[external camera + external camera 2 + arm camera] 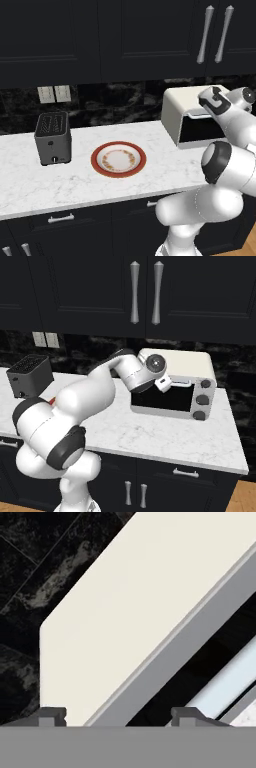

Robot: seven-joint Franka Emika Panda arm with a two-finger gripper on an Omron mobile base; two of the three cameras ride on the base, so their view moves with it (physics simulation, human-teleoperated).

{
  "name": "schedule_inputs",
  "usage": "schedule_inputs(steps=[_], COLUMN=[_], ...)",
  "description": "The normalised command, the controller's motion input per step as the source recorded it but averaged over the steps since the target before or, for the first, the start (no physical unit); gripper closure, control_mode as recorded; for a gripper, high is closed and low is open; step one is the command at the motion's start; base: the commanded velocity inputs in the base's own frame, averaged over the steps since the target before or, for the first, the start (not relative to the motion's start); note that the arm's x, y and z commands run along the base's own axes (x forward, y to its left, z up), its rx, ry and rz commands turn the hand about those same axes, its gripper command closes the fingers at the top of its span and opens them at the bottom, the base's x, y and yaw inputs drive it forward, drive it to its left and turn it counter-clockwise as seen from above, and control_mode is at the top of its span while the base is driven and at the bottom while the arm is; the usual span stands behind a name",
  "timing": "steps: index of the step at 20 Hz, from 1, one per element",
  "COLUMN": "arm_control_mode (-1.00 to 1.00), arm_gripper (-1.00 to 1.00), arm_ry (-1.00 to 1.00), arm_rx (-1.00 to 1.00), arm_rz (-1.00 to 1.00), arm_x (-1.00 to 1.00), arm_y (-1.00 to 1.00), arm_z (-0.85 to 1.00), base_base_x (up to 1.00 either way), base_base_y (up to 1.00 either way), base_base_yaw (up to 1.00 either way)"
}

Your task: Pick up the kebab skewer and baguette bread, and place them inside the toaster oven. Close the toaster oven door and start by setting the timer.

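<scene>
A: Toaster oven (172,383) on the right end of a white marble counter (80,180), its cream-white box set back by the dark stone wall, with its dark glass door (162,398) facing the room. How does the arm stand?

B: The white arm reaches from the base across the counter's front edge, and the gripper (117,716) sits right at the oven's upper front. In the hand view the two dark fingertips (52,716) stand apart, with nothing between them (the view is rolled, so the cream top of the oven runs diagonally). A grey bar (175,657) lies just below that top.

A: And the door?

B: From the right base view it looks upright against the box, three grey knobs (202,400) stacked beside it on the right.

A: What else is on the counter?

B: A red-rimmed plate (118,159) near the middle, well apart from the oven. Left of it stands a small dark slot toaster (52,138). Farther back are two pale wall switches (54,93), then dark upper cabinets with silver handles (215,34).
</scene>
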Motion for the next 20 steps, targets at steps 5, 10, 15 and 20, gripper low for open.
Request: schedule_inputs(steps=[5,10,15,20], arm_control_mode=[-1.0,-1.0,-1.0,-1.0], arm_gripper=[-1.0,-1.0,-1.0,-1.0], arm_ry=[-0.03,-0.01,0.0,-0.02], arm_rx=[0.09,0.04,0.0,0.05], arm_rz=[-0.07,-0.08,-0.07,-0.03], arm_x=[0.01,-0.12,-0.6,-0.79], arm_y=[0.01,0.0,-0.2,-0.34], arm_z=[-0.2,-0.01,0.41,0.35], base_base_x=[0.0,0.0,0.0,0.0], base_base_y=[0.0,0.0,0.0,0.0], base_base_yaw=[0.0,0.0,0.0,0.0])
